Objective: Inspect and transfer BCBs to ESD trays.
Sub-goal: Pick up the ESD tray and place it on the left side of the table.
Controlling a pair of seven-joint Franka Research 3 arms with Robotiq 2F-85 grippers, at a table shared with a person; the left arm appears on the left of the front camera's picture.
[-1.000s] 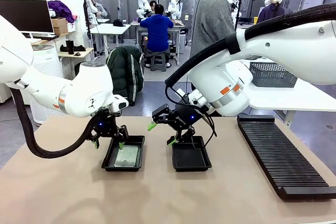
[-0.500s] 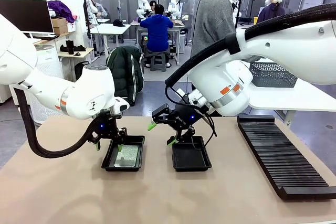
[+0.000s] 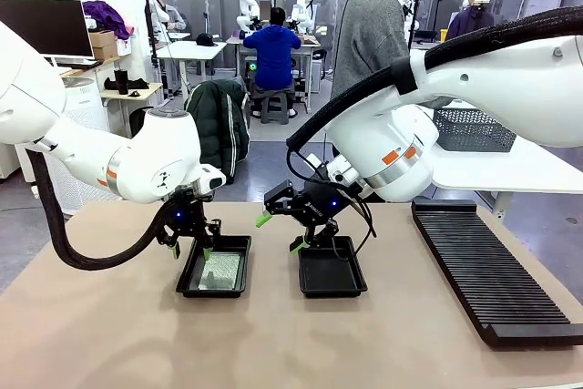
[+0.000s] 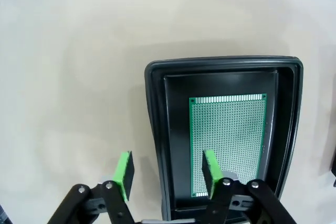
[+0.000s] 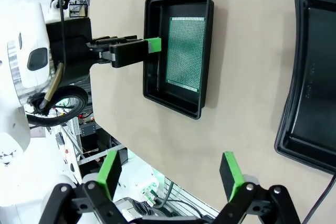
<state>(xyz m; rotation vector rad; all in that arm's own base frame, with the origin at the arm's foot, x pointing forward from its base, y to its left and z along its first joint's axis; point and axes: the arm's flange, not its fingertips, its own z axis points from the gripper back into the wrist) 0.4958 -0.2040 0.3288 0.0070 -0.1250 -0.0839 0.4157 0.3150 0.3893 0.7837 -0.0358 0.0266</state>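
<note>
Two black ESD trays lie side by side on the tan table. The left tray [image 3: 211,292] [image 4: 156,129] [image 5: 152,51] holds one green speckled BCB [image 3: 221,271] [image 4: 228,135] [image 5: 185,51] flat on its floor. The right tray [image 3: 332,277] [image 5: 310,77] is bare inside. My left gripper [image 3: 191,243] [image 4: 167,174] hovers low over the left tray's end, one pad outside the wall and one over the board, jaws partly apart with nothing gripped. My right gripper [image 3: 281,232] [image 5: 170,174] hangs open between the trays, above the table.
A long black ribbed rack [image 3: 492,266] lies along the table's right side. A person in a grey top [image 3: 369,34] stands at the far edge. Bare tabletop [image 3: 273,343] stretches in front of the trays.
My left gripper's fingers have drawn closer together and it has shifted slightly toward the left tray. The right arm has stayed still.
</note>
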